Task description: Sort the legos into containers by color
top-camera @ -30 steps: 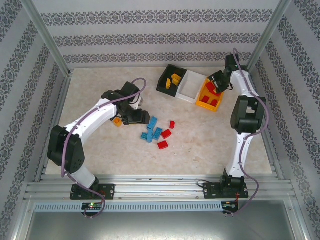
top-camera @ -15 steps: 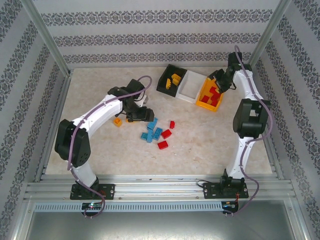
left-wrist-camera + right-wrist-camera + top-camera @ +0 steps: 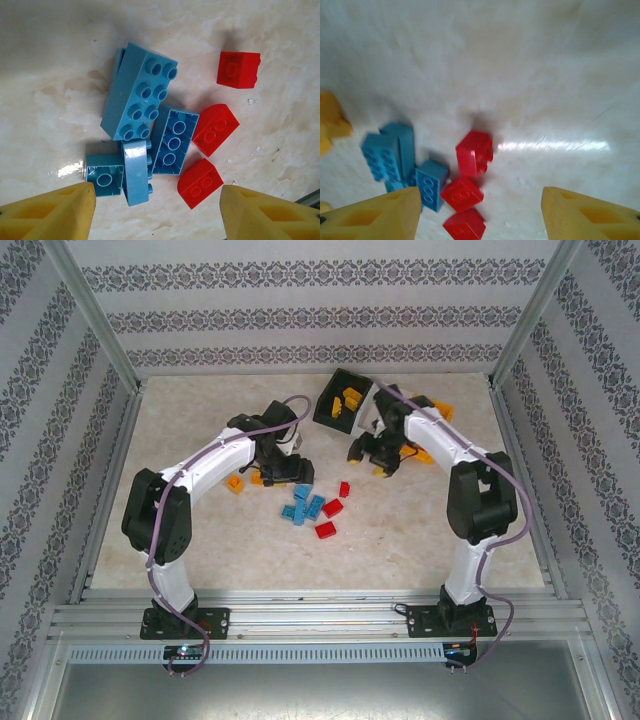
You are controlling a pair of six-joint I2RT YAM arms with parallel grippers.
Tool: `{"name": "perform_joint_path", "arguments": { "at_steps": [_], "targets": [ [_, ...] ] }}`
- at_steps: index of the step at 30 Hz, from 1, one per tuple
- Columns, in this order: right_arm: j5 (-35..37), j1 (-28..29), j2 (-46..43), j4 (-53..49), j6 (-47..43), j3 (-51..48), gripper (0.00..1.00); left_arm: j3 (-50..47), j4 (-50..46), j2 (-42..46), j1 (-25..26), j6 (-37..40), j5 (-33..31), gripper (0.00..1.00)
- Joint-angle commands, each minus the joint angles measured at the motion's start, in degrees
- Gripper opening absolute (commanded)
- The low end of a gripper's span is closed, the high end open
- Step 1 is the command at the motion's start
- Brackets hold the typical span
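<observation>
Status: both pairs of jaws stood apart, nothing between them. My left gripper (image 3: 157, 215) hung right over the mixed pile on the table (image 3: 200, 420). My right gripper (image 3: 480, 215) looked down on the same pile from the far side.

Pile: blue bricks (image 3: 140, 95) bunched and touching, one tipped on its side. Two rounded red bricks (image 3: 215, 129) pressed against the blue cluster. One lone red brick (image 3: 238, 69) sat apart from the rest. An orange-yellow brick (image 3: 234, 483) lay off to the left of the pile. The black bin (image 3: 330, 400) already held orange-yellow ones.

My read: two arms over one pile was the main risk, so only one should go down at a time. Best target for the right was the lone red, since it had free sides and no neighbours to drag. I'd square the fingers across its short sides and drop straight down. I'd close only once both pads were below the studs. The left would do better on the top blue brick, lifted straight up so the stack didn't scatter.
</observation>
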State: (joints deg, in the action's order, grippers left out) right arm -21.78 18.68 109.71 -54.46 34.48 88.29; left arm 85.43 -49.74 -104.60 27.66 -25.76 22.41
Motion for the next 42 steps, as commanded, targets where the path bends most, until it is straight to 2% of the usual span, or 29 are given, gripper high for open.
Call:
{"name": "perform_joint_path", "arguments": {
  "at_steps": [1,9,19,27,35,42],
  "targets": [
    [3.2,2.9,-0.1,-0.7,0.7,-1.5,0.65,-0.1,2.0,0.7,-0.2,-1.7,0.1,0.67],
    [3.9,8.4,6.0,0.7,2.6,1.4,0.64,-5.4,3.4,4.8,-0.8,-3.0,-0.4,0.67],
    [6.7,8.7,11.4,0.0,3.2,3.9,0.59,-9.8,3.5,9.3,-2.4,-3.2,-0.8,0.67],
    [7.5,8.8,14.5,-0.7,3.3,7.2,0.48,-10.4,3.4,9.6,-3.3,-2.8,-0.4,0.67],
    [7.9,8.7,14.7,-1.4,3.2,7.5,0.31,-10.5,3.9,9.1,-4.0,-2.5,0.7,0.67],
    [8.3,6.6,9.0,-1.7,3.0,4.5,0.28,-9.8,4.8,7.7,-4.1,-2.5,1.5,0.67]
  ]
}}
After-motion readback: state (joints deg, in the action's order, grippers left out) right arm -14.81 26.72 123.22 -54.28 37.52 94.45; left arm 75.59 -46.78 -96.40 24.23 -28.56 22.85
